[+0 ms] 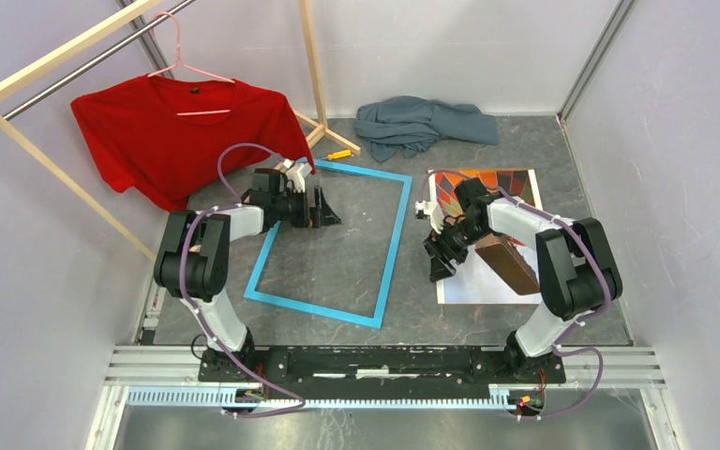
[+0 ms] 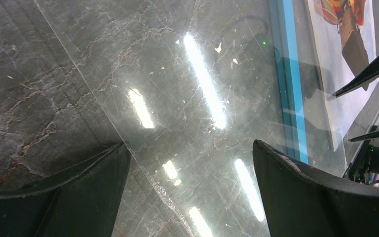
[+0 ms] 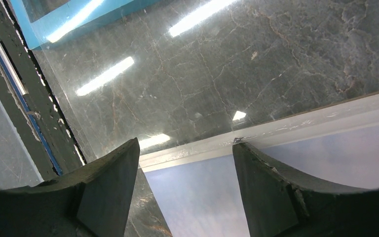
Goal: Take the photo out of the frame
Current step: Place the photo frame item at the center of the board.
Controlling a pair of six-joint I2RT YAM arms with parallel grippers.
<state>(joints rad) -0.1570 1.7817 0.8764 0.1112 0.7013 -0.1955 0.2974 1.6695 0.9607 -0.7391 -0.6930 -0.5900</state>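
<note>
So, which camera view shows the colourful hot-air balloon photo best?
The top external view: the colourful balloon photo lies right of the light-blue frame, partly under the right arm. Left wrist catches a far strip; right wrist only its pale edge.

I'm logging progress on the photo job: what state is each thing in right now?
frame: lying flat, empty
photo: out of the frame, flat beside it, picture up
left gripper: open, holding nothing
right gripper: open, over the photo's edge
red shirt: hung up, spread out
grey cloth: crumpled in a heap
</note>
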